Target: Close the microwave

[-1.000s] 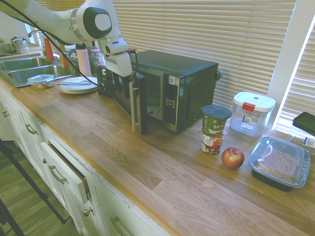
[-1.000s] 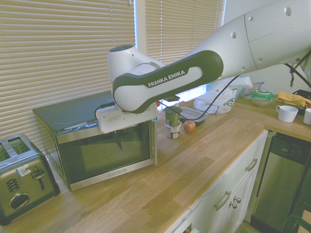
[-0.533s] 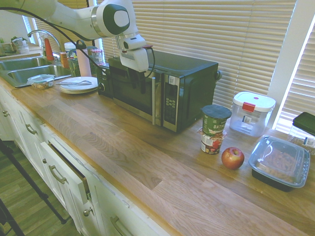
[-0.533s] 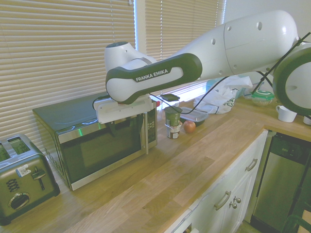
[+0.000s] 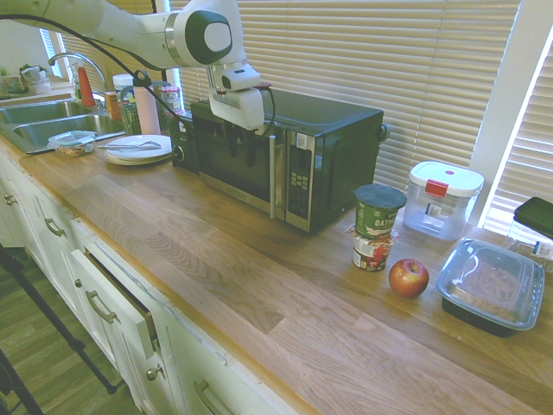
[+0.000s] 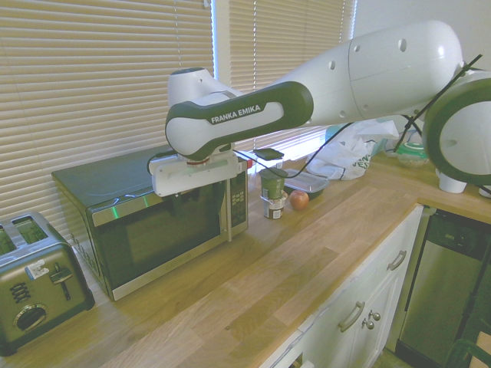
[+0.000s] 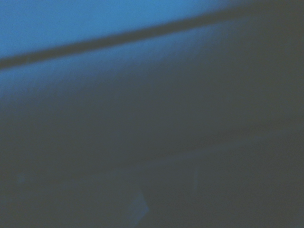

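Observation:
The black microwave stands at the back of the wooden counter. Its dark glass door lies flush, or very nearly flush, with the front, and the vertical handle sits beside the button panel. My gripper hangs in front of the upper part of the door glass, right against it. Its two dark fingers stand apart with nothing between them. The wrist view is only a blurred dark surface with blue along one edge.
A toaster stands at the microwave's hinge side. A white plate and a sink lie beyond it. On the panel side are stacked food cups, an apple and two plastic containers.
The door stood partly open a second ago. My gripper pushed it round toward the microwave's front, and it has since settled flush while the gripper shifted slightly further along the glass.

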Controlling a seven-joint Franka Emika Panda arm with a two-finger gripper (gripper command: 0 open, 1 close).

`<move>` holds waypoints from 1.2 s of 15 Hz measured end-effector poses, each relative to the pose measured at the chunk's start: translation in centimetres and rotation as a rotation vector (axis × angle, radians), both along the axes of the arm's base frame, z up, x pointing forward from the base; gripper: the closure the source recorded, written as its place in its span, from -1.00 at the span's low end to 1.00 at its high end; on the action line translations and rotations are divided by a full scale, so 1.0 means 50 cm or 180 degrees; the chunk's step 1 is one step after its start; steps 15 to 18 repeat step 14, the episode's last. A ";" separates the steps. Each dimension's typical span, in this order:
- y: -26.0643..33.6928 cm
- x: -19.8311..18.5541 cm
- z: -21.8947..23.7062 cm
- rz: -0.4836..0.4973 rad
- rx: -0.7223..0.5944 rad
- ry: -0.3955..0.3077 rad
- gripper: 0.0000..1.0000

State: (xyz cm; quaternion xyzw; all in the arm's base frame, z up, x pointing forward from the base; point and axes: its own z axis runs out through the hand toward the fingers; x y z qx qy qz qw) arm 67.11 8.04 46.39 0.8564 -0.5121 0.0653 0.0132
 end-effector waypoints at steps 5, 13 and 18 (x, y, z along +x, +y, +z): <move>-0.109 -0.121 -0.009 0.0274 0.0098 0.0279 -1.00; -0.218 -0.364 -0.079 0.0648 0.0108 0.0400 -1.00; -0.221 -0.396 -0.096 0.0658 0.0114 0.0401 -1.00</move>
